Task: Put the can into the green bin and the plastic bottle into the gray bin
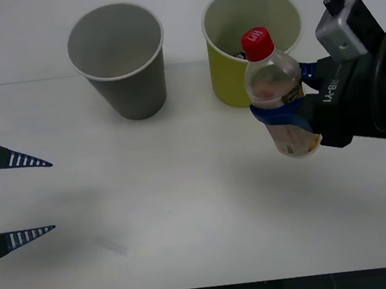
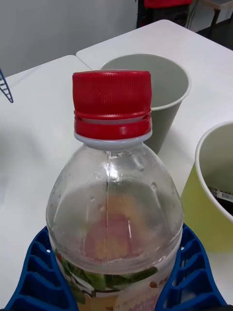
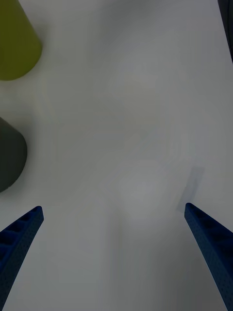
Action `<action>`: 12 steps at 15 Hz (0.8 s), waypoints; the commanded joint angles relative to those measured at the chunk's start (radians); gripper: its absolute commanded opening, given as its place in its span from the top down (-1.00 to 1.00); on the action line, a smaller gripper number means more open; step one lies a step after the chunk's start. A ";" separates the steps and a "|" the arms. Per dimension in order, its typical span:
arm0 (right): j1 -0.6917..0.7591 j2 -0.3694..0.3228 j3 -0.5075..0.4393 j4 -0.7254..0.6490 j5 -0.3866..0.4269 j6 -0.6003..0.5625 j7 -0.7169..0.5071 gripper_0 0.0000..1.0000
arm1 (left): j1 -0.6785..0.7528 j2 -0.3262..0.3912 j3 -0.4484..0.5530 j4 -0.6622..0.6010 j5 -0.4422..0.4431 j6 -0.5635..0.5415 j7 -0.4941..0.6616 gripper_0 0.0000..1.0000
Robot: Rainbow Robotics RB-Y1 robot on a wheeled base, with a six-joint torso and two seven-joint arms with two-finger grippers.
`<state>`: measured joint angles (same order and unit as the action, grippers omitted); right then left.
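**Red-capped bottle up in the right gripper, gray bin off to its left**

Clear plastic bottle (image 1: 275, 87) w/ red screw cap and yellowish-brown label is off the table, clamped round its middle by the right gripper (image 1: 283, 118), blue ribbed fingers (image 2: 41, 277) hugging both sides. Long axis near upright, cap tipped a touch toward the far edge. In the front view it hangs just in front of the yellow-green tapered cup-shaped bin (image 1: 230, 71), overlapping that bin's near wall. Wrong bin for it!

Something dark w/ a label strip sits inside the green bin (image 2: 221, 194); prob the small metal can (image 1: 240, 54), tho too little shows to be sure. If so, half the job looks done.

Key relation: gray tapered cup-shaped bin (image 1: 127, 75) stands beside the green one, toward the robot's left, mouth open and upright. So the coming move, as I read it, is a sideways carry leftward, high enough to pass the pale rims, then release over the gray mouth. Risk: bottle base clipping the green rim en route.

Room: white table (image 1: 186, 207) bare btwn the bins and the near edge.

Left gripper (image 1: 19, 198) waits at the table's left edge, fingers spread wide, holding nothing, well apart from both bins.
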<state>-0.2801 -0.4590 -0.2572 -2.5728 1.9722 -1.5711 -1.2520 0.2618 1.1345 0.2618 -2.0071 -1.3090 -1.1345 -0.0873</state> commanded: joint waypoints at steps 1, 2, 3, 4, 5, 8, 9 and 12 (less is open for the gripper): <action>-0.088 -0.001 0.070 0.014 0.076 0.000 -0.027 1.00 | 0.000 0.000 0.000 0.000 0.000 0.000 0.000 -1.00; -0.131 -0.001 0.096 0.040 0.097 0.000 -0.047 1.00 | 0.000 0.000 0.000 0.000 0.000 0.000 0.000 -1.00; -0.166 0.000 0.119 0.054 0.116 0.000 -0.084 1.00 | 0.000 0.000 0.000 0.000 0.000 0.000 0.000 -1.00; -0.229 0.000 0.171 0.077 0.172 0.000 -0.099 1.00 | 0.000 0.000 0.000 0.000 0.000 0.000 0.000 -1.00; -0.277 0.014 0.207 0.121 0.208 0.000 -0.099 1.00 | 0.000 0.000 0.000 0.000 0.000 0.000 0.000 -1.00; -0.410 0.118 0.266 0.256 0.338 0.000 -0.101 1.00 | 0.000 0.000 0.000 0.000 0.000 0.000 0.000 -1.00; -0.442 0.143 0.280 0.290 0.379 0.000 -0.101 1.00 | 0.000 0.000 0.000 0.000 0.000 0.000 0.000 -1.00; -0.602 0.215 0.300 0.471 0.471 0.000 -0.101 1.00 | 0.000 0.000 0.000 0.000 0.000 0.000 0.000 -1.00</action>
<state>-0.8441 -0.2549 0.0416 -2.1487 2.4319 -1.5710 -1.3528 0.2618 1.1345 0.2618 -2.0071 -1.3090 -1.1345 -0.0873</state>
